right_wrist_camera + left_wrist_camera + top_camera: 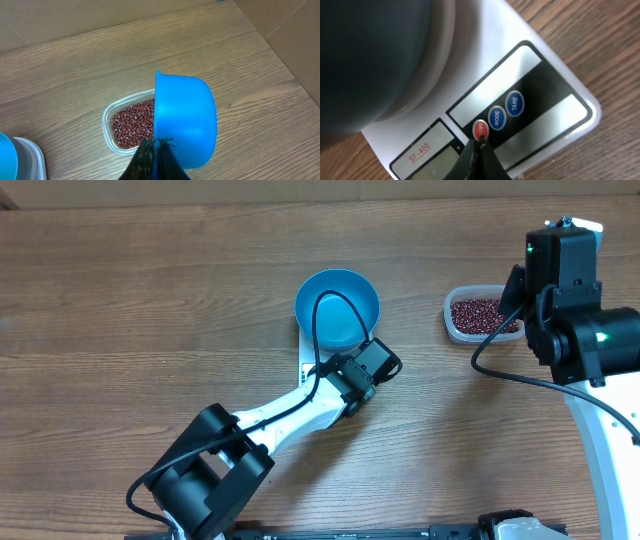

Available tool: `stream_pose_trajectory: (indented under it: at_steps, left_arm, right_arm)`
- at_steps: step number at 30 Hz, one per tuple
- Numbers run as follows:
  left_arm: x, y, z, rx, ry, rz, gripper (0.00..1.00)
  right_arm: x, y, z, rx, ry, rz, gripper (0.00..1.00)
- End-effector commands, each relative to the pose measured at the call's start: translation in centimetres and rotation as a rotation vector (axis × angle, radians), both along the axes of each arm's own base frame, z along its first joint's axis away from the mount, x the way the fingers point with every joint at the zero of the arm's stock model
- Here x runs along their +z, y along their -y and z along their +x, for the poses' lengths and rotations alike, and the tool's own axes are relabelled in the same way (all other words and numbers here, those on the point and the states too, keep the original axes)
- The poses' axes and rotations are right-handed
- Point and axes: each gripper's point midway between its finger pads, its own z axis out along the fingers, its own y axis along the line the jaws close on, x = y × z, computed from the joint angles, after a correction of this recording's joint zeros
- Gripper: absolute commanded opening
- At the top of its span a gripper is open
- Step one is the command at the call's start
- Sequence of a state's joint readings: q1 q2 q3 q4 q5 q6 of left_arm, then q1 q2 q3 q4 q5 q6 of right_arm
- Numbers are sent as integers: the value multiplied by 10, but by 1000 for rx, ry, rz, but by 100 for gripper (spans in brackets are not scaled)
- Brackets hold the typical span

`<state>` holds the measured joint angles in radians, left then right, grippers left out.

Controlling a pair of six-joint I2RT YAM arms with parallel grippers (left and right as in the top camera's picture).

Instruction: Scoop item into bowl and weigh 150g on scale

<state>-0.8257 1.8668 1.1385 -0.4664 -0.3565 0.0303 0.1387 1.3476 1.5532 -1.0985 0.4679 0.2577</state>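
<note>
Touching the scale's red button with fingers pressed together, the left gripper sits just in front of the blue bowl standing on it. The right gripper, nearer the beans, pinches a blue scoop over their clear tub's edge.

Bench: 1, wood-grain top.
Bowl: 1, blue.
Scale: 1, white.
Buttons on the scale: 3 in a row, made up of 1 red button and 2 blue ones, the MODE button and the TARE button.
Display: 1, only partly in view.
Tub: 1, clear plastic.
Beans: one heap in the tub; grains too many and too small to count.
Scoop: 1, blue.
Arms: 2, a left arm and a right arm.
</note>
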Motion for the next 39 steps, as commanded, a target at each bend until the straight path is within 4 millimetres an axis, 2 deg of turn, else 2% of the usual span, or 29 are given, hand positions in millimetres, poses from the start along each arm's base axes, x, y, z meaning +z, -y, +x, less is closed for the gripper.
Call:
stream_pose_trajectory:
  at_steps: [1,39]
  left_arm:
    - [-7,-5,1,-5,-2,27,4]
    - [-11,0,6,2,14,3,4]
  right_arm:
    - [12,1,2,-5,38,6,4]
    - [13,0,3,-5,45,7,4]
